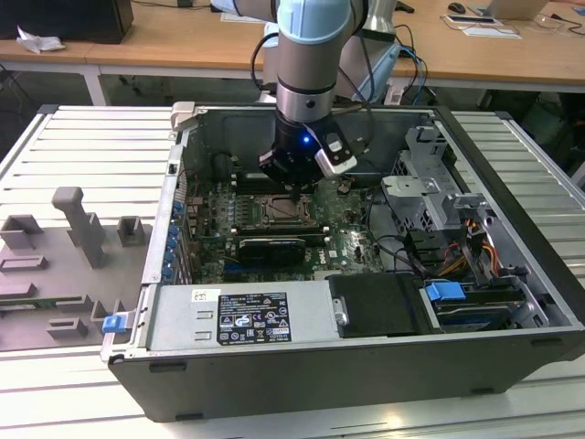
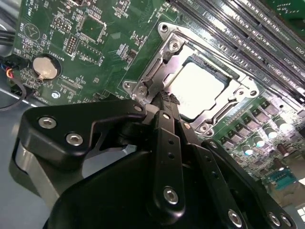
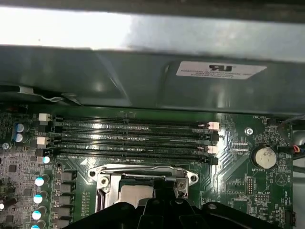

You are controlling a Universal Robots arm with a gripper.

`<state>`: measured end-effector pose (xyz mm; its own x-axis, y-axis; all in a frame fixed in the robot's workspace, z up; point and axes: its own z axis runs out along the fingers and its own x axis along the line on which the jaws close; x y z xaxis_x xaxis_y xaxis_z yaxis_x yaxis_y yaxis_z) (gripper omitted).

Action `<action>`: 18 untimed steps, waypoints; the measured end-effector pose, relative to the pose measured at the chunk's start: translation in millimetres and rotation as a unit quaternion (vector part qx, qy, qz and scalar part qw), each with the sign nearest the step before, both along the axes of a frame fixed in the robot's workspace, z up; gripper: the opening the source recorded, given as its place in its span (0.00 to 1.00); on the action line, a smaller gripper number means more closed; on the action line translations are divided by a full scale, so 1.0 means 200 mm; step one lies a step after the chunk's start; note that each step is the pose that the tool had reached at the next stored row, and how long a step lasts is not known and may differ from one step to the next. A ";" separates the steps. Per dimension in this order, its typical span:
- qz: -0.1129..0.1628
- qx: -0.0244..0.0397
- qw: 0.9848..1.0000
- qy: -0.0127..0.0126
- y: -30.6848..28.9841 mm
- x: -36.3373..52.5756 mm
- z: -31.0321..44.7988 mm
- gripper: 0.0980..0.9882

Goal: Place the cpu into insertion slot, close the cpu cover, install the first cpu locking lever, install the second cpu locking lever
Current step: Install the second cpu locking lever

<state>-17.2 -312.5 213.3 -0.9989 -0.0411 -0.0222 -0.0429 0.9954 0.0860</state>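
We see our pincer (image 2: 164,98) with fingers drawn narrow together, its tip at the edge of the closed cpu cover (image 2: 232,95), holding nothing, while the cpu (image 2: 196,89) lies in the insertion slot beneath that frame.

Wooden desks (image 1: 183,41) behind — ribbed metal table (image 1: 82,146).

Grey slatted metal table (image 1: 82,146) carries open computer case (image 1: 366,366); grey fixture blocks (image 1: 78,224) beside it.
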 end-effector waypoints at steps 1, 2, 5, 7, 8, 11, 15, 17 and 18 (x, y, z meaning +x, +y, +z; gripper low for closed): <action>0.000 0.000 1.000 0.000 -0.001 0.000 0.007 0.01; 0.000 0.000 1.000 0.000 -0.001 0.000 0.049 0.01; 0.000 0.000 1.000 0.000 -0.001 0.000 0.152 0.01; 0.000 0.000 1.000 0.000 -0.001 0.000 0.185 0.01; 0.000 0.000 1.000 0.000 -0.005 0.001 0.190 0.01; 0.000 0.000 1.000 0.001 -0.091 0.000 0.187 0.01; 0.000 0.000 1.000 0.007 -0.137 0.000 0.171 0.01; 0.000 0.005 1.000 0.007 -0.184 0.000 0.162 0.01; 0.000 0.008 1.000 0.007 -0.219 0.001 0.159 0.01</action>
